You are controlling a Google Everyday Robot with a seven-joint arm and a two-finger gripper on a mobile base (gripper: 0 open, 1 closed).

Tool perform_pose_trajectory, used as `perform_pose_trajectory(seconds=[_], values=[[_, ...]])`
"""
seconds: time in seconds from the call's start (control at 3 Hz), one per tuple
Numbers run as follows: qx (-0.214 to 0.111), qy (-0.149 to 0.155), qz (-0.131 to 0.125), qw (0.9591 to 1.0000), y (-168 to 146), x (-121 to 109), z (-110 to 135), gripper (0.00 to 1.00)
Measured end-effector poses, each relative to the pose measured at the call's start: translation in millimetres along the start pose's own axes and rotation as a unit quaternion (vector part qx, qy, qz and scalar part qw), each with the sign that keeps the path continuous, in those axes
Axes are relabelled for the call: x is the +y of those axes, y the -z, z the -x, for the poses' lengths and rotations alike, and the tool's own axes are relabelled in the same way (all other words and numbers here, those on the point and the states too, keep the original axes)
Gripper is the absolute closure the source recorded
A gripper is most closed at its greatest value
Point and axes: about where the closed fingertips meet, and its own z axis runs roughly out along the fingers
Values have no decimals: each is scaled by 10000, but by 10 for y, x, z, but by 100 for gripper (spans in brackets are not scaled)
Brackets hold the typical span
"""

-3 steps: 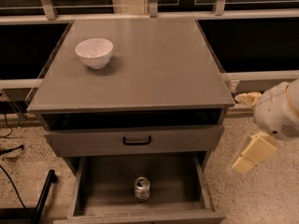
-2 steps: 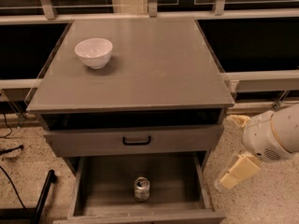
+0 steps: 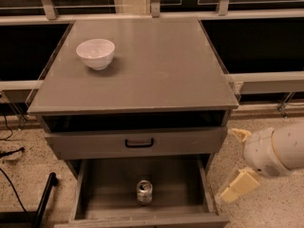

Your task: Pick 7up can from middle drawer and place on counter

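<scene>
The 7up can (image 3: pixel 144 192) stands upright near the front middle of the open middle drawer (image 3: pixel 107 186), its shiny top facing up. The counter (image 3: pixel 156 70) is the cabinet's flat grey top above. My gripper (image 3: pixel 236 163) hangs to the right of the drawer, outside its right wall and well apart from the can. Its two cream fingers (image 3: pixel 240 185) stand wide apart with nothing between them. The white wrist behind them runs off the right edge.
A white bowl (image 3: pixel 96 53) sits on the counter's back left. A closed drawer front with a black handle (image 3: pixel 139 142) lies just above the open drawer. A dark pole (image 3: pixel 43 201) and cables lie on the speckled floor at left. Railings run behind.
My gripper has moved down and to the left, closer to the open drawer's right side. The can, bowl and drawers have not moved.
</scene>
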Motion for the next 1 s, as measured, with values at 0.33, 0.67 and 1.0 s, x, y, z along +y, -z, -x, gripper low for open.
perform_pose_trajectory(seconds=[0.33, 0.67, 1.0], values=[[-380, -202, 240, 9988, -442, 228, -297, 0], [-727, -353, 372, 9960, -858, 427, -514, 0], [-1025, -447, 510, 9924, -1317, 557, -720, 0]])
